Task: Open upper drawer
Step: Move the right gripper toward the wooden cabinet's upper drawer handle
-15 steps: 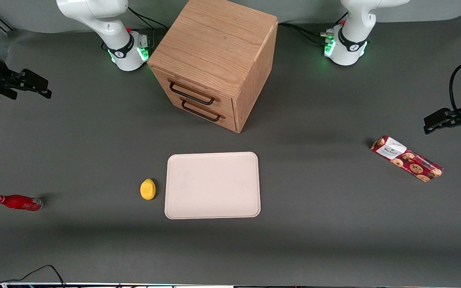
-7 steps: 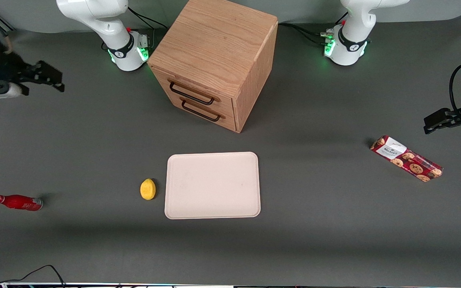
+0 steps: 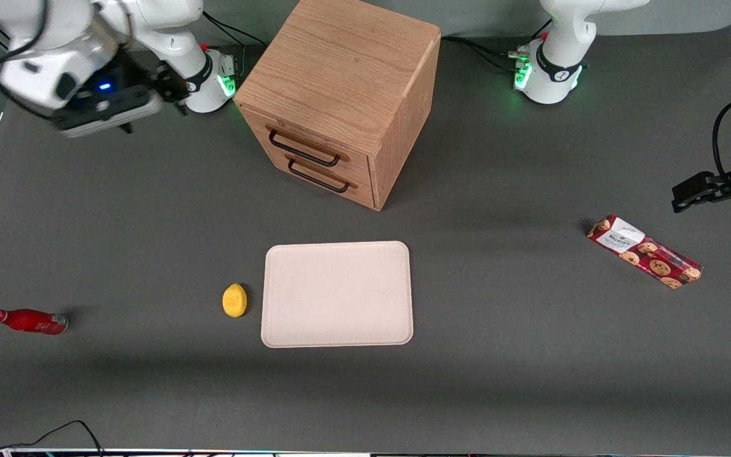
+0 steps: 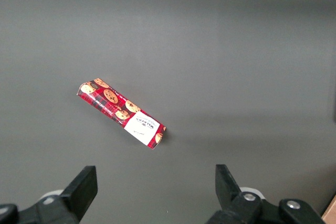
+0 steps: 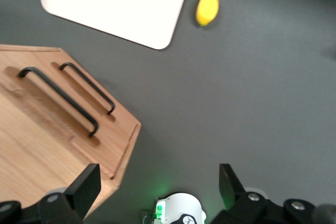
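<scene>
The boxy wooden cabinet [image 3: 340, 82] stands in the middle of the table, farther from the front camera than the tray. Its upper drawer [image 3: 315, 141] is shut, with a thin dark bar handle [image 3: 305, 147] above the lower drawer's like handle [image 3: 318, 178]. In the right wrist view the upper drawer [image 5: 50, 114] and its handle [image 5: 59, 99] lie off to one side of the fingers. My right gripper [image 3: 172, 92] hangs in the air beside the cabinet, toward the working arm's end, over its own base. The gripper [image 5: 158, 187] is open and holds nothing.
A cream tray [image 3: 337, 294] lies nearer the front camera than the cabinet, with a yellow lemon [image 3: 234, 299] beside it. A red bottle [image 3: 28, 321] lies toward the working arm's end. A red cookie box [image 3: 645, 251] lies toward the parked arm's end.
My right gripper has swung in from the table's edge toward the cabinet, now hanging over its own base. The drawers and the other things have not moved.
</scene>
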Action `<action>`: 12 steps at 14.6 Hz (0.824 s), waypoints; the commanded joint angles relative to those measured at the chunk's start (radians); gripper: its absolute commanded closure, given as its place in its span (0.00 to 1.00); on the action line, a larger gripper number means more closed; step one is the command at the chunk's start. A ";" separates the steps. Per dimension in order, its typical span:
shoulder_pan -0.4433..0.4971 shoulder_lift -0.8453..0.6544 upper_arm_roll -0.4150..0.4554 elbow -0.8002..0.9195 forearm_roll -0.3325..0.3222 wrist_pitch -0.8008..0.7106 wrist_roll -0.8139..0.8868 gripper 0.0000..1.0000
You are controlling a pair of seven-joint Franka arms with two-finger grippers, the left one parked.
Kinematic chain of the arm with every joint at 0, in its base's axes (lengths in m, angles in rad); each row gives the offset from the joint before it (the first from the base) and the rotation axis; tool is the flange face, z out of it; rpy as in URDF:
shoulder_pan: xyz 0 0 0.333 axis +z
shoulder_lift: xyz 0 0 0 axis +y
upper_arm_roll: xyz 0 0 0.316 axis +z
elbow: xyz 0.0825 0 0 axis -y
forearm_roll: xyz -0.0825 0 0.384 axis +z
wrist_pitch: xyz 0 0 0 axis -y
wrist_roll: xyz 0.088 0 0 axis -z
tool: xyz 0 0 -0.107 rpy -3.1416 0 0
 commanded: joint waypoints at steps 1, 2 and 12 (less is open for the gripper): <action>-0.001 0.015 0.031 0.028 0.015 -0.015 0.086 0.00; -0.001 0.017 0.044 0.027 0.013 -0.015 0.088 0.00; -0.015 0.067 0.022 0.083 0.254 -0.024 -0.183 0.00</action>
